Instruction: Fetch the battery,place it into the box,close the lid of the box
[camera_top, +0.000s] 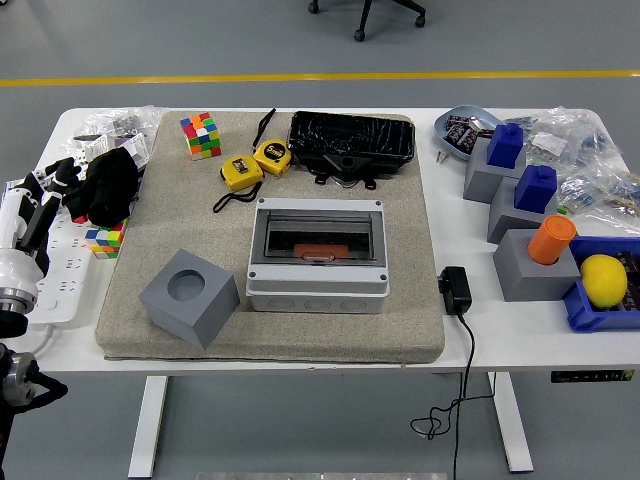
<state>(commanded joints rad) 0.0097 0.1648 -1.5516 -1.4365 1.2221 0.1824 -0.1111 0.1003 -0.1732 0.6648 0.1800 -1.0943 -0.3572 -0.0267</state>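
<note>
At the table's centre: box (318, 255), grey with a clear lid (318, 235) lying flat over it, sits on the tan mat (270, 330).
Battery: an orange block (322, 250) shows through the lid, apparently the battery, already inside.
Left hand: left hand (45, 195) hovers at nine o'clock, over the white power strip (55, 270); fingers loosely spread, holding nothing.
Right hand: out of sight.
Nearby clutter: black cloth (108, 187) and a colour cube (104, 240) just beside the hand; grey block (189, 297) at eight o'clock from the box.
Stage: task looks essentially done.
Risk: a careless sweep could drag the cloth or nudge the cube; an unlatched lid could spring up.
</note>
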